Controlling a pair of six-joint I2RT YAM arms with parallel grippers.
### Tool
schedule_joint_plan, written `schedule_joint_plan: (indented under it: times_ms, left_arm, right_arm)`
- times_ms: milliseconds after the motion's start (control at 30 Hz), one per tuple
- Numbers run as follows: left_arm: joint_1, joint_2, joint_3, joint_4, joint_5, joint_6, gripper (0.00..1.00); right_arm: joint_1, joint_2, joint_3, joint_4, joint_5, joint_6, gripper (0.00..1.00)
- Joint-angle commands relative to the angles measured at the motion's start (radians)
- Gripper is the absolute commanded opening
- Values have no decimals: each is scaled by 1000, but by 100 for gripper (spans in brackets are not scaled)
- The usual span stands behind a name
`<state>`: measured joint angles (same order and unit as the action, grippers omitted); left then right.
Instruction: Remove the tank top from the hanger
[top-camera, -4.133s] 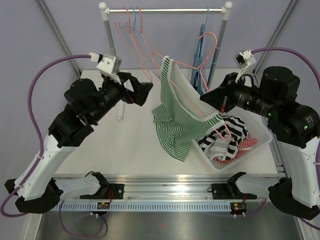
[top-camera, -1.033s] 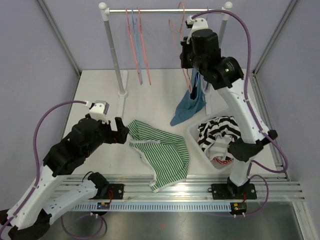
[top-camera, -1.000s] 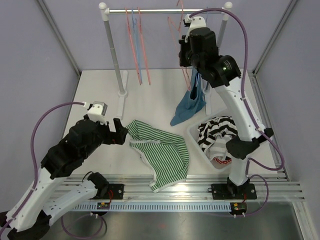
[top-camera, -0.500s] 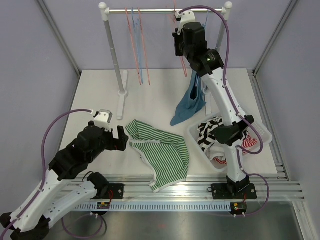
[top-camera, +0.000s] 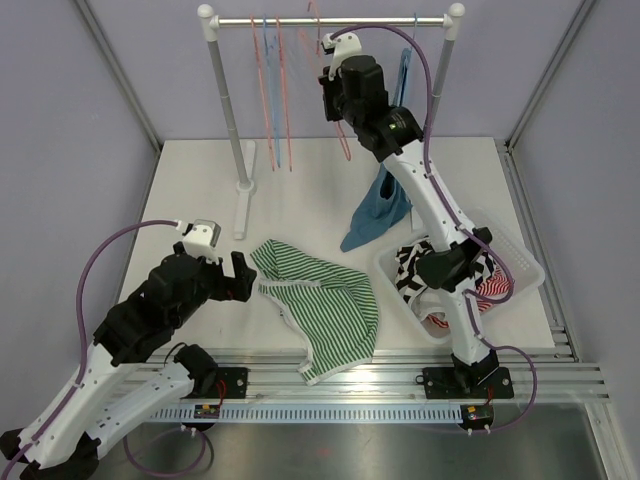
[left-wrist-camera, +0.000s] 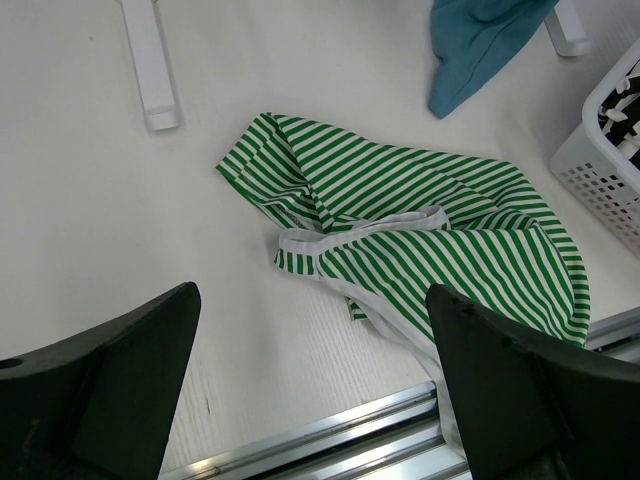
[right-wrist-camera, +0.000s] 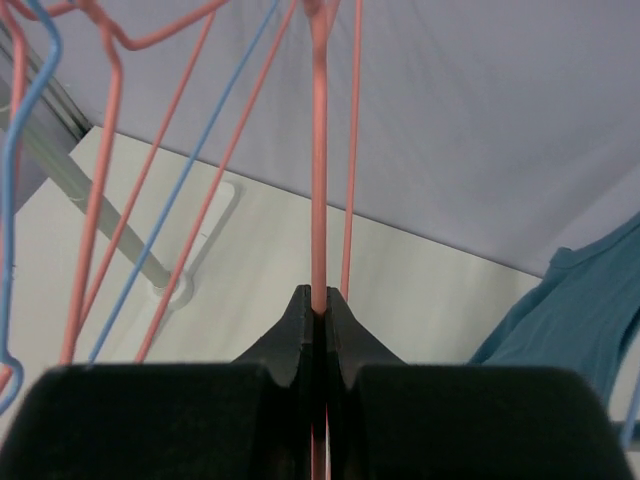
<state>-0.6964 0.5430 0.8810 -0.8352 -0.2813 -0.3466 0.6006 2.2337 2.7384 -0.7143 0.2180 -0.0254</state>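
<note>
On the white surface (top-camera: 200, 180), near its front edge, the green-and-white striped cotton tank top (top-camera: 322, 308) is lying crumpled and off the hanger. From above, the left tool (top-camera: 238, 275) is hovering just beside the top's left edge. The left wrist view is adding what the overhead one blurs: both black fingers (left-wrist-camera: 110, 380) are standing wide apart with nothing between them, clear of the cloth, and the top's white binding is curling across the stripes.

High at the back, the right tool (top-camera: 330, 100) is reaching up under the silver metal rail (top-camera: 330, 20). Only the right wrist view is making its grip plain: the two fingers are pressing together, clamping a thin pink wire hanger (right-wrist-camera: 318, 190) on its upright run. Other pink and blue wire hangers (right-wrist-camera: 35, 120) are hanging to one side there.

A teal garment (top-camera: 380, 215) is hanging from the rail and draping down to the surface, just beside a white perforated plastic basket (top-camera: 525, 265) that is holding black, white and red striped clothes (top-camera: 440, 265). The left wrist view is catching the rack's white foot (left-wrist-camera: 150, 60).

Pale lilac walls (top-camera: 70, 120) are closing in the surface on three sides, and a slotted aluminium rail (top-camera: 350, 380) is running along its near edge.
</note>
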Motion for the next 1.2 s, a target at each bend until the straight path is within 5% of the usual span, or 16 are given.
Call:
schedule_joint_plan:
  times_ms: [0, 400, 533, 733, 767, 967, 1067, 1167]
  left_arm:
    - [-3, -5, 7, 47, -6, 8, 99]
    - [-3, 12, 10, 50, -4, 1, 99]
    - [-3, 26, 22, 50, 2, -29, 99]
    - [-12, 101, 9, 88, 14, -124, 99]
    - [-24, 107, 3, 112, 14, -149, 99]
    - [-132, 176, -60, 237, -38, -216, 99]
    - [-182, 221, -79, 263, -84, -256, 99]
    - [-222, 210, -105, 278, -148, -290, 99]
  right_arm:
    - [44, 36, 27, 93, -2, 15, 0]
    - [80, 87, 43, 139, 3, 55, 0]
    - [82, 54, 24, 127, 11, 56, 28]
    - [82, -130, -81, 98, 31, 39, 51]
    - [80, -188, -97, 92, 26, 41, 64]
    - [82, -403, -196, -22, -119, 73, 99]
    - [82, -509, -276, -131, -215, 105, 99]
    - [84, -653, -582, -175, -319, 143, 100]
